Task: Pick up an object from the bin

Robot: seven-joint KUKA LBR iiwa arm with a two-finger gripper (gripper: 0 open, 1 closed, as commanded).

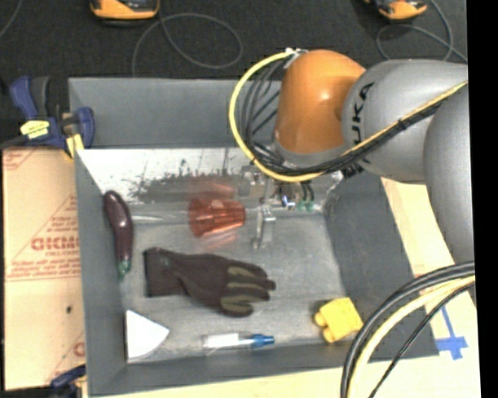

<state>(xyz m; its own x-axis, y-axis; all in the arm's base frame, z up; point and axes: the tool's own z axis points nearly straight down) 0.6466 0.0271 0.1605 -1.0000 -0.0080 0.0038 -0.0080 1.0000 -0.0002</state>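
Orange-red see-thru cup (215, 216) lies on its side, mid-bin twd the back wall. Gripper (263, 231) hangs just beside its right end, fingers narrow, nothing btwn them. Dark glove (203, 279) lies just in front; purple eggplant (119, 227) at left, yellow block (339, 319) front-right.

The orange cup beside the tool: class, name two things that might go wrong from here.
1. The tool hangs just right of the orange cup, which lies on its side; a descent here may nudge it so it rolls away instead of being gripped.
2. The dark glove lies close in front; being limp, it could snag.
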